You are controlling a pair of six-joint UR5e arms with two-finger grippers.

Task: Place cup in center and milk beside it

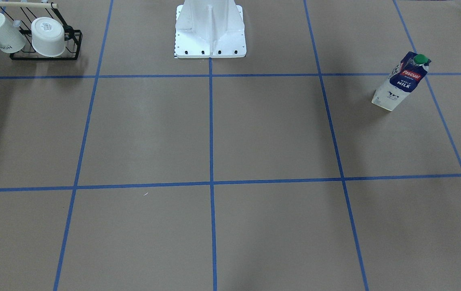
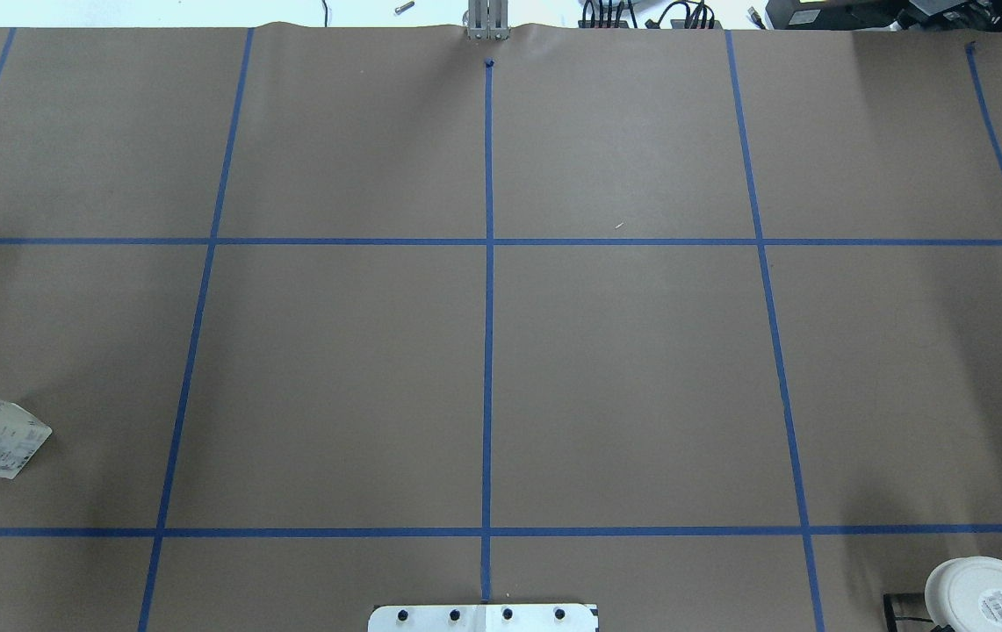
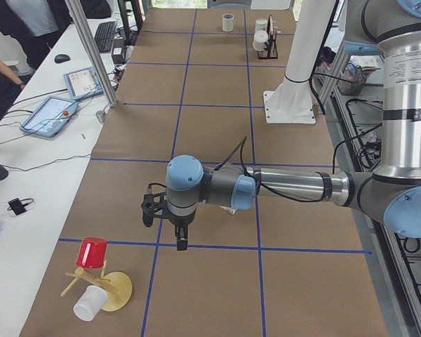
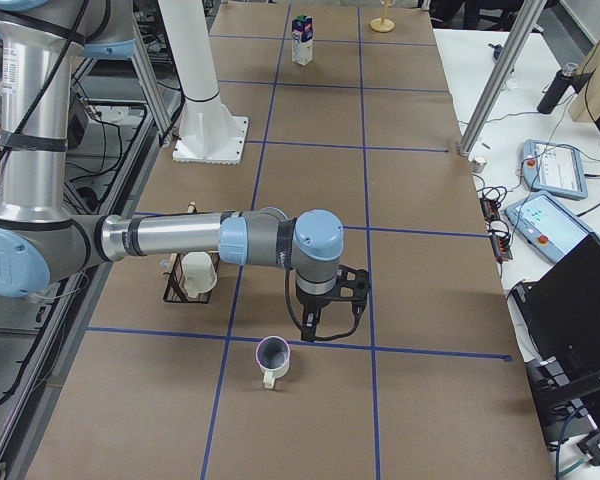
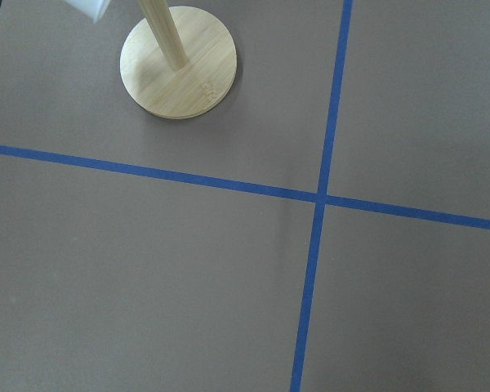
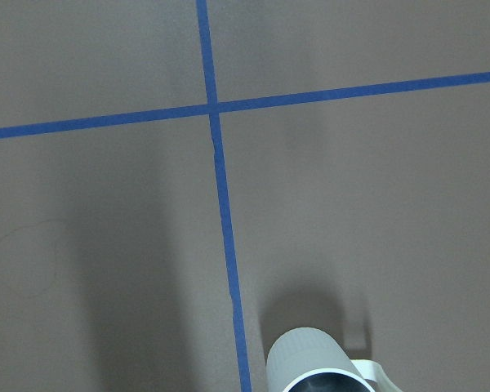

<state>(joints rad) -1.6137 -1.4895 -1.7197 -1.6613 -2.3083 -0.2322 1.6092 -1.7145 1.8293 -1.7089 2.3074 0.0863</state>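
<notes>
Black rack (image 1: 44, 58) holds lettered cup (image 1: 2, 32), labelled cup (image 1: 47, 36); grey-lined cup (image 4: 273, 360) outside.

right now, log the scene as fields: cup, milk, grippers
cup: upright, at the robot's right end of the table, not held
milk: upright, on the robot's left side, far from the cup
right gripper: close by the cup, not touching; state unclear
left gripper: near a wooden stand; state unclear
task: neither item at the centre yet
</notes>
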